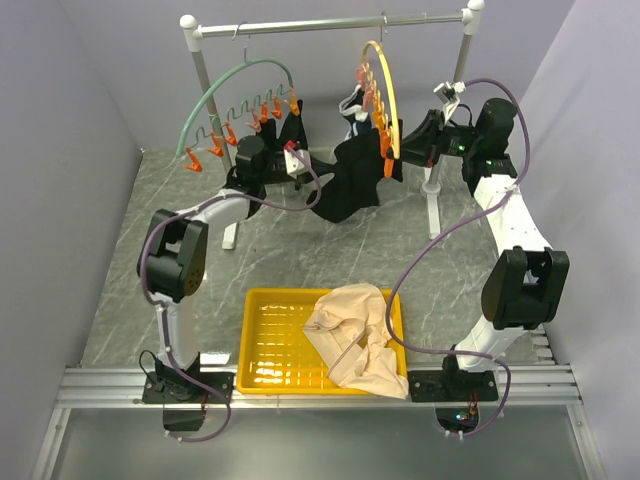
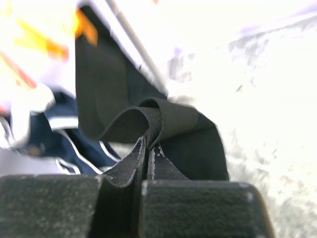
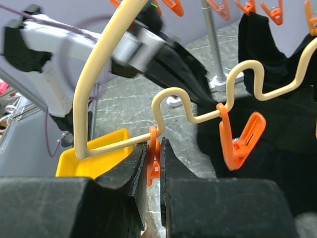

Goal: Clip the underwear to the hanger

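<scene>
Left hand is clamped shut on a folded edge of the black underwear, with the fabric pinched flat between the two pads. In the top view it sits mid-air below the rack rod, between the green hanger and the yellow hanger. The underwear hangs from that grip and stretches right, toward the lower end of the yellow hanger.

Right hand is closed on an orange clip, squeezing it from both sides. That clip hangs on the near end of the yellow hanger's wavy wire. The next clip along the wire hangs untouched, with black fabric directly behind it (can't tell from either view whether any clip on this hanger is actually biting the underwear). In the top view the right hand is just to the right of the yellow hanger, which is seen nearly edge-on.

A navy white-trimmed garment shows blurred at the left of the left wrist view, behind the black fabric.

The beige garment lies in the yellow tray at the near edge of the surface, between the arm bases, and spills over the tray's right rim.
</scene>
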You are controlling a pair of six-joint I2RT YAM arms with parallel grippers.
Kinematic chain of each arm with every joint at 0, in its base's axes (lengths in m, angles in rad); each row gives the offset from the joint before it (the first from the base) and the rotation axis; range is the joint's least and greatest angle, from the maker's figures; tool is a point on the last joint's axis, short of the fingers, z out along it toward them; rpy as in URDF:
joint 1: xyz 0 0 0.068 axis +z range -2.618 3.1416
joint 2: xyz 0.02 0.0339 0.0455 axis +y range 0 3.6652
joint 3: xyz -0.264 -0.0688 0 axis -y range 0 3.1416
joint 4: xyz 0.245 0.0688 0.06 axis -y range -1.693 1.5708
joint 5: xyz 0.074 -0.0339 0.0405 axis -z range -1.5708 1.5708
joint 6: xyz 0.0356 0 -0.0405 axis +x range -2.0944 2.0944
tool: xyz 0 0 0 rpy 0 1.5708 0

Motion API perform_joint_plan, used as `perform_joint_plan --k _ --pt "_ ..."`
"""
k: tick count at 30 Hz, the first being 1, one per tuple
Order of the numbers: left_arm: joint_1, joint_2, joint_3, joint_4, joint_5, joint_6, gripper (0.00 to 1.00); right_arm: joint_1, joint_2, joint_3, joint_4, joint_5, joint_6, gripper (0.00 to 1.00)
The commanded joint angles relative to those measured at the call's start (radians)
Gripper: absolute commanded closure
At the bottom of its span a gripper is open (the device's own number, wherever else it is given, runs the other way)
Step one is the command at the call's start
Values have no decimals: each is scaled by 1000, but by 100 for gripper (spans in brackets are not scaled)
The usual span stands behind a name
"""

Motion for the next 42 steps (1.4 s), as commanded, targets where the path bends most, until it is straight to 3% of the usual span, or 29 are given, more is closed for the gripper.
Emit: perform_joint_plan --k 1,11,15,20,31,42 --pt "-28 -71 -9 -17 92 -67 100 -3 -37 26 1 51 -19 100" --pt "-120 -94 67 -176 77 -129 100 0 -45 32 -29 68 -31 100" --pt "-143 -97 66 -102 9 -271 100 0 -56 26 -72 91 -56 100" --pt "-181 -105 80 -117 -60 -313 100 2 -57 29 -106 112 -76 100" --pt "-195 -38 144 -71 21 -423 100 3 -62 -20 27 36 -22 100" --pt "-195 78 324 -158 68 -491 100 3 -51 -40 211 0 121 100"
